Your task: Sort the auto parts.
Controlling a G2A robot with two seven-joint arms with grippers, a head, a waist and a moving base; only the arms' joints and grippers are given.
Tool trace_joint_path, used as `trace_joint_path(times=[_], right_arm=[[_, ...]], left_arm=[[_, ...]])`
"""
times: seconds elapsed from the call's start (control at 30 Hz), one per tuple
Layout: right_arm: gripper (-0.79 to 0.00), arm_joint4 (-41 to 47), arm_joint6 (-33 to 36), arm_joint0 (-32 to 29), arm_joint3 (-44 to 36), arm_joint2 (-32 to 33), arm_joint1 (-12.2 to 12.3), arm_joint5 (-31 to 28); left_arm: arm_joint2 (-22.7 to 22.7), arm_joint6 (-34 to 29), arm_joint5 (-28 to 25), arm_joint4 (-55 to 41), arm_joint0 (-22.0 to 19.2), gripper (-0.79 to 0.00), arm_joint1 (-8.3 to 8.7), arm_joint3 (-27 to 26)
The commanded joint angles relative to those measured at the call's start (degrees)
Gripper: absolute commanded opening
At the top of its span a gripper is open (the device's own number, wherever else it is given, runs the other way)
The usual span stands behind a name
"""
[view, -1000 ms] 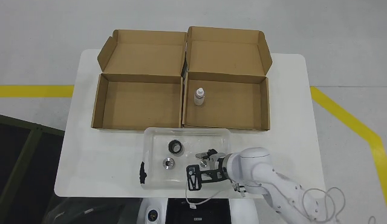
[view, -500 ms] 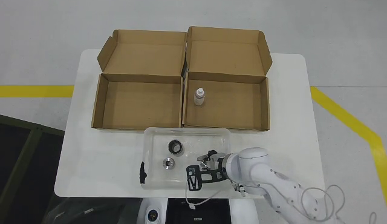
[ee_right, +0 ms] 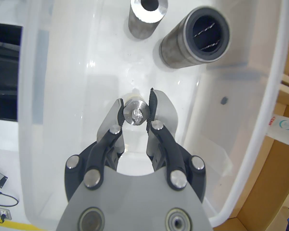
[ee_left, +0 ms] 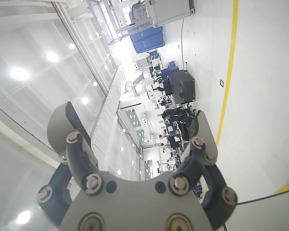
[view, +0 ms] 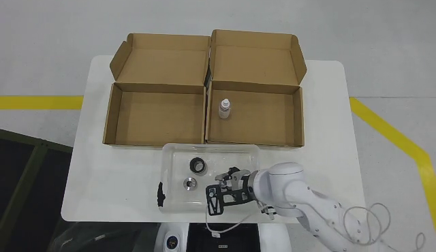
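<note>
Entry: right gripper (ee_right: 135,112), jaws closed on small steel stud (ee_right: 135,118) inside clear tub (ee_right: 269,121); gripper shifted slightly sideways; lift-out apparently beginning.

Bright, even overhead light. Soft shadows inside the open brown cardboard boxes (view: 157,119). Glints on the clear plastic tray (ee_right: 91,63), hollow steel cylinder (ee_right: 144,17) and small round steel part (ee_right: 136,116). White ceiling lamps (ee_left: 19,73) bloom; the yellow floor line (ee_left: 228,73) bows.

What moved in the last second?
The right tool, shut on a small metal part, edged slightly leftward in the top view inside the clear tray. The silver sleeve, dark-rimmed cylinder and white bottle in its box stayed put.
</note>
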Motion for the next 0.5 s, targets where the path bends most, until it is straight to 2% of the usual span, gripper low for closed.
trace_joint_path(times=[0.0, 0.47], right_arm=[[-0.785, 0.79, -2.23, -0.07, -1.11, 0.89, 0.10, 0.44], [-0.785, -4.60, -20.19, -4.42, -3.18, 6.05, 1.14, 5.86]], left_arm=[[0.00, 0.00, 0.00, 0.00, 0.00, 0.000, 0.00, 0.00], [0.00, 0.00, 0.00, 0.00, 0.00, 0.000, 0.00, 0.00]])
